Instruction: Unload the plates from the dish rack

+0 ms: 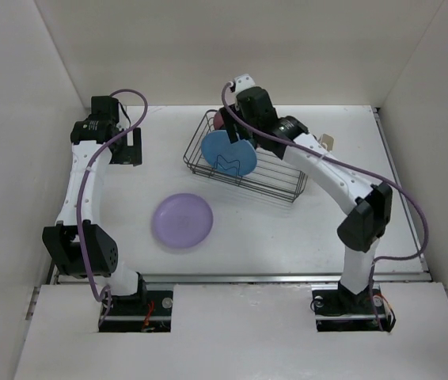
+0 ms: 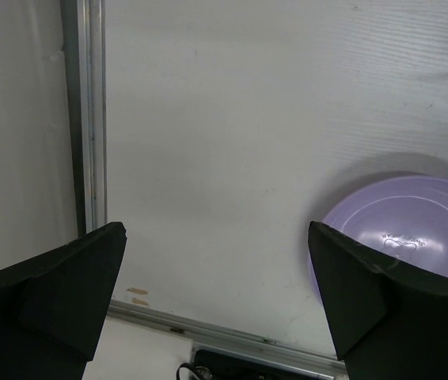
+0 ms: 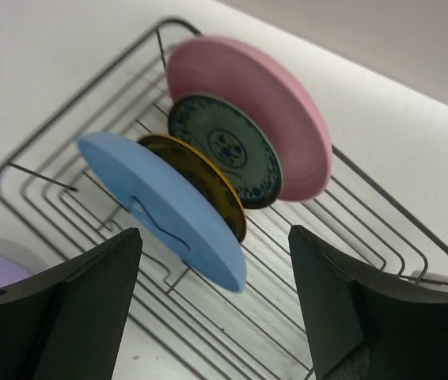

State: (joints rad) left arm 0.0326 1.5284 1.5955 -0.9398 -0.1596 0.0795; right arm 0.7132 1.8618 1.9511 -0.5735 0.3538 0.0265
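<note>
plates stand in the dish rack, lavender plate on our bench. left tool and right tool gape empty.

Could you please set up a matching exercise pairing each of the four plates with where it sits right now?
Things:
1. lavender plate
2. blue plate
3. pink plate
4. patterned plate

Places:
A. standing at the rack end
B. flat on the table
C. standing between two other plates
D. standing next to the rack's empty stretch

Pairs: 1-B, 2-D, 3-A, 4-C
</note>
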